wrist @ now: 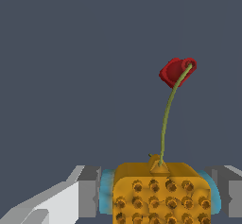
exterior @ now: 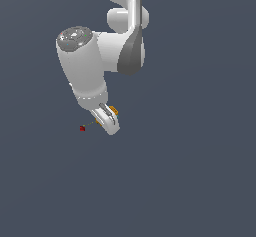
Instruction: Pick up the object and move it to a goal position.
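The object [wrist: 160, 194] is an orange studded lump with teal-blue patches on its sides. It sits between the grey fingers [wrist: 90, 192] of my white gripper [wrist: 160, 200], which is shut on it. In the exterior view the gripper [exterior: 106, 119] hangs tilted under the arm, and only slivers of the object's orange body [exterior: 113, 110] peek out beside the fingers. The object's flower head, a small dark red blob [exterior: 82, 128], sticks out a short way toward the exterior view's left, at about fingertip height. In the wrist view a thin green stem curves from the orange body to the flower head [wrist: 177, 72].
The bulky white arm link [exterior: 82, 63] and the elbow [exterior: 131, 46] hang above the gripper. Everything else is a flat dark grey-blue background with no visible edges or other objects.
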You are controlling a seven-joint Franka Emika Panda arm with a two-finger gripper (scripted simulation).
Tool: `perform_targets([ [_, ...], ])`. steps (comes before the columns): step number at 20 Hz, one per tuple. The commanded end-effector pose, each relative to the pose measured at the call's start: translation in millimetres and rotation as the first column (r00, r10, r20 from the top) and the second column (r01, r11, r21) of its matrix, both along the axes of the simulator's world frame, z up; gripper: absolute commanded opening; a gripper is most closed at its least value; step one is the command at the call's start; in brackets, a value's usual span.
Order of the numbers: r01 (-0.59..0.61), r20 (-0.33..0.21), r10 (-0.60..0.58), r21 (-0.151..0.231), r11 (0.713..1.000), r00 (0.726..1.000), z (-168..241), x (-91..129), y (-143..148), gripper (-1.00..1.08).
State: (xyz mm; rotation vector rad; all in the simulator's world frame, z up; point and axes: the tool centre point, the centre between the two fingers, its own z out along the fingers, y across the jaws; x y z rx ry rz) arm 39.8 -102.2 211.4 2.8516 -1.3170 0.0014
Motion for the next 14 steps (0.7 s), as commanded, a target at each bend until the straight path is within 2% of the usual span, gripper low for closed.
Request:
perform_targets([
  [1,-0.001,0.000,0.001,0.000,1.000,1.000,15,10,-11,-1.00],
  [14,-0.002,-0.001,0.002,0.001,1.000,1.000,66,47,-55,-1.00],
])
